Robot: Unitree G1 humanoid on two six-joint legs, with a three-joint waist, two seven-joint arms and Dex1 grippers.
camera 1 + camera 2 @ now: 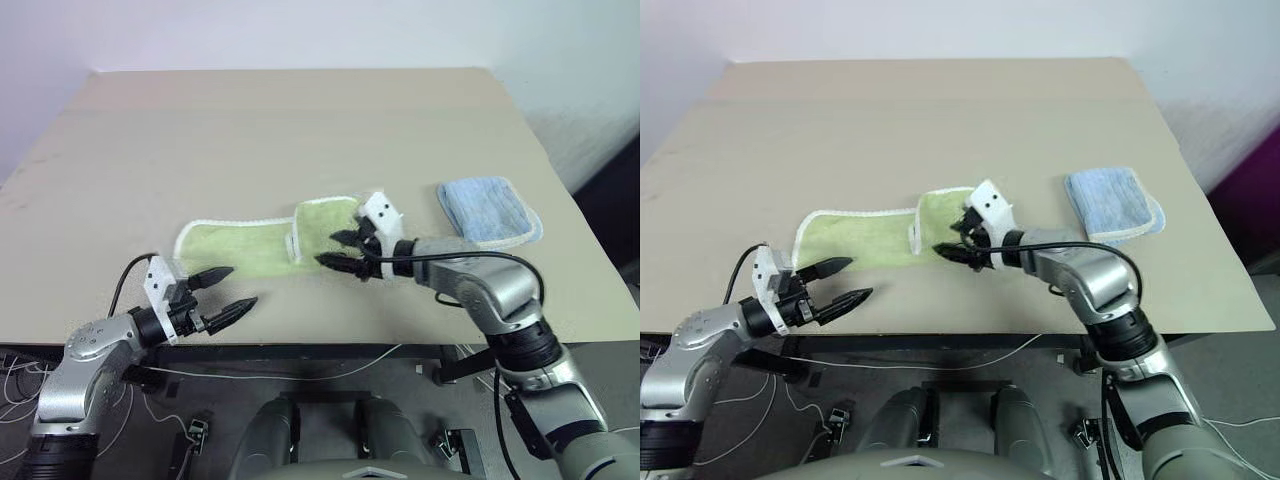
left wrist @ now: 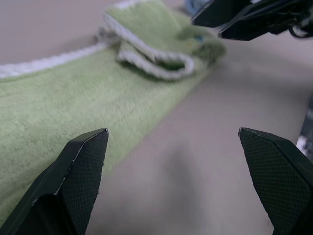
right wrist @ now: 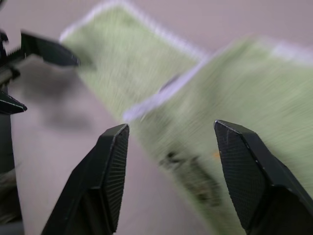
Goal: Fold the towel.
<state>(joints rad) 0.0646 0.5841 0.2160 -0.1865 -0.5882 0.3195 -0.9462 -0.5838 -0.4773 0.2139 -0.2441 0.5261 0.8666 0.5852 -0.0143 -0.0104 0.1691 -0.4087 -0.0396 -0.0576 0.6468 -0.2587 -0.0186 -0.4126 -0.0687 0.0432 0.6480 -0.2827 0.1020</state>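
Our light yellow-green terry towel (image 1: 262, 245) lies long axis left-to-right on the tan surface (image 1: 300, 130), right end folded over. Right gripper (image 1: 340, 250) hovers there, jaws parted, empty; left gripper (image 1: 226, 292) wide, empty, near the left end.

Beige table (image 1: 300, 130): towel (image 1: 235, 245), blue cloth (image 1: 488, 210)

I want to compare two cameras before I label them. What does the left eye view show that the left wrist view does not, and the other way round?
Only the left eye view: most of the folded light blue cloth on the table, beside the right gripper.

Only the left wrist view: the towel's terry pile and stitched white edging close up, between the left gripper's open fingers.

Both: the yellow-green towel with one end folded over, and the right gripper at that fold.
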